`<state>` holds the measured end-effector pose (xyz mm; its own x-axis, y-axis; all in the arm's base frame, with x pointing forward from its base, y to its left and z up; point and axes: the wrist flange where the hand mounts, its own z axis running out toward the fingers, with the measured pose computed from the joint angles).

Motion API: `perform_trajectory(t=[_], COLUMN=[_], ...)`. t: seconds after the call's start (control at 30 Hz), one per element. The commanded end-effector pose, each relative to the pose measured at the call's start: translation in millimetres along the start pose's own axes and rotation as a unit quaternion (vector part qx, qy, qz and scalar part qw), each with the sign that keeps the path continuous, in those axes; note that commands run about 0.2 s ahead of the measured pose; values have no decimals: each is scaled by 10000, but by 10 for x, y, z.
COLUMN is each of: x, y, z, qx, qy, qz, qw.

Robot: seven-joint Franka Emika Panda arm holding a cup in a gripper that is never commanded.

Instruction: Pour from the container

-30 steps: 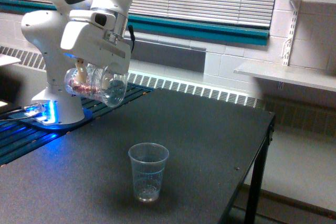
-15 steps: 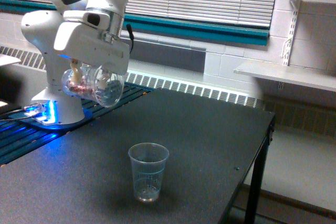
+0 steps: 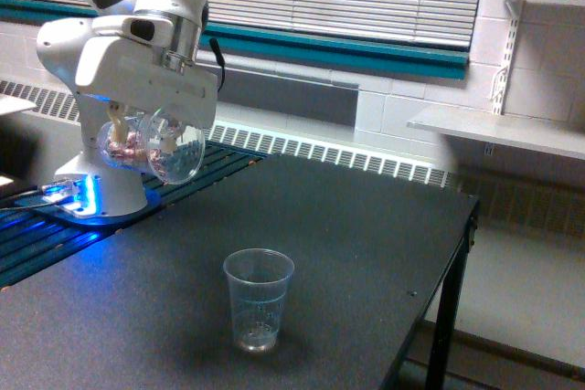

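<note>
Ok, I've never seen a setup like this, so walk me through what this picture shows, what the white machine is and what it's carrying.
There is one picture of the present moment, taken by a camera standing off the machine; from where exactly cannot be told. The white machine is a robot arm bolted to a base that glows blue. At its end is a claw, shut on a clear container tipped almost onto its side, high above the table. Small pinkish-red and white pieces show through its wall. On the dark table stands a smaller clear plastic cup, upright and apart from the arm, toward the exterior view's right of the container. Nothing is falling out in this picture.
</note>
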<state>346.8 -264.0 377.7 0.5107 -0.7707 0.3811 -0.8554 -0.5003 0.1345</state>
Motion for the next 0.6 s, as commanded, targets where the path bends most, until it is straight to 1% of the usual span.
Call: perform_trajectory(t=[0.03,0.27,0.4,0.53,0.6], x=[27,8,-26,-37,-43], y=[-60,-149,-216,-296,-343], z=[-4,56,84,80,82], qx=[199,440,506,515,533], qy=[56,33,28,58,36], qz=[46,130,201,227,231], qw=[9998,9989,9985,9984,9983])
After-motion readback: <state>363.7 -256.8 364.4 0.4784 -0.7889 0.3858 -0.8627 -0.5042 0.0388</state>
